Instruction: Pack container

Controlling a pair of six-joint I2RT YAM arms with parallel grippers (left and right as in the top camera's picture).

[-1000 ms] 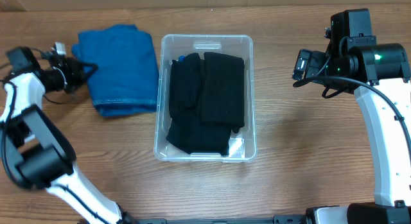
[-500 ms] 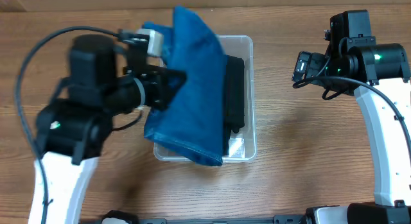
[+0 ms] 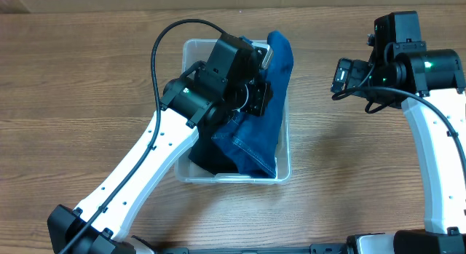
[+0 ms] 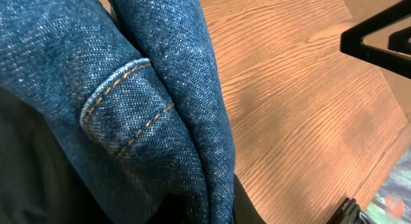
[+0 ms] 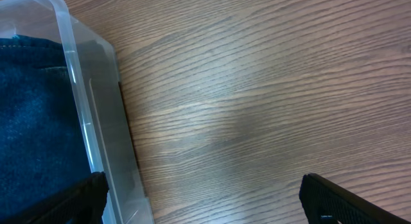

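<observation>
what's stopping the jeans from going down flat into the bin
Nothing outside the bin blocks them. A pile of black clothes already lies on its floor, so the jeans would land on top of those. From overhead, the jeans' top fold overlaps the right rim and may catch there.

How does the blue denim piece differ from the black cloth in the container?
Colour: the blue denim piece is blue with orange stitching; the black cloth is plain black. Position: the black cloth lies low in the container, showing only at the near left; the blue denim piece lies on top, bulging over the far right corner. Both are fabric in one container.
</observation>
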